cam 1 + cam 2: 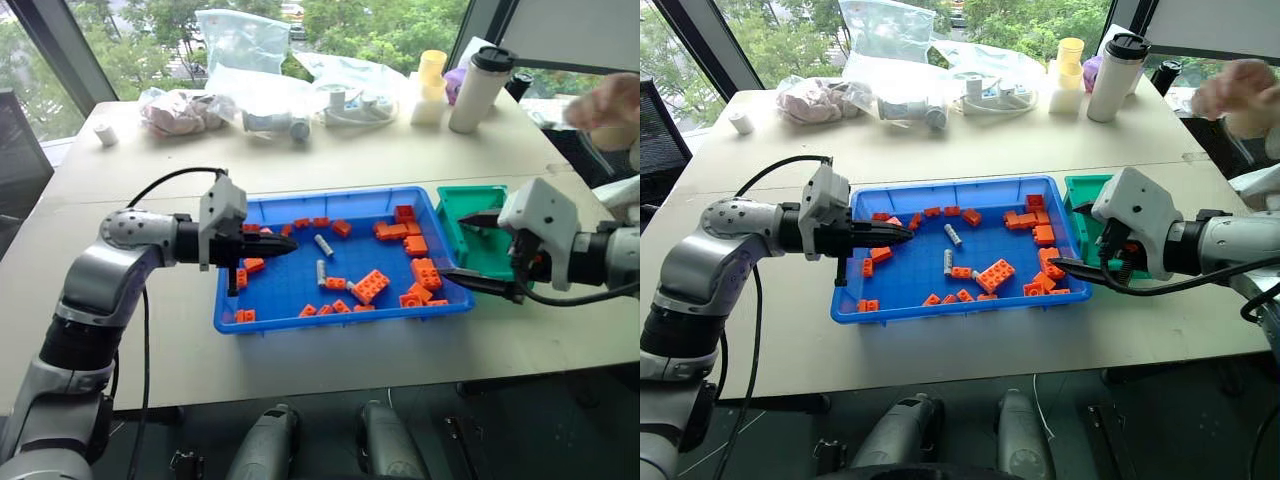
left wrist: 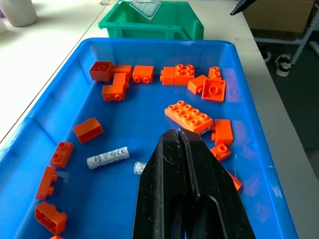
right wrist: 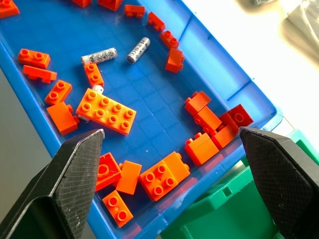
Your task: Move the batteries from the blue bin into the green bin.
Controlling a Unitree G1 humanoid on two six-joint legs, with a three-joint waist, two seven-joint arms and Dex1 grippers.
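Batteries: 2 silver-grey batteries lie near the middle of the blue bin, close to each other but apart; the nearer one lies just beside a small orange brick. A white end of what may be a 3rd battery shows under the edge of the large flat brick in the right wrist view; I cannot tell for sure.
Blue bin: wide shallow tray on the beige table, with many orange bricks spread inside, most of them along the far wall and the right side.
Green bin: the green bin stands touching the right end of the blue bin. No battery is visible in the part of it that shows.
Left gripper: the left gripper hangs over the left part of the blue bin and points to the right, toward the batteries. Its 2 black fingers are pressed together and grasp nothing.
Right gripper: the right gripper is at the right end of the blue bin, over the front of the green bin. Its fingers are spread wide and nothing is between them.
Table behind: plastic bags, a white tumbler with a dark lid and a yellow cup stack stand along the far edge.
Person: a hand shows at the far right side, well apart from the bins.
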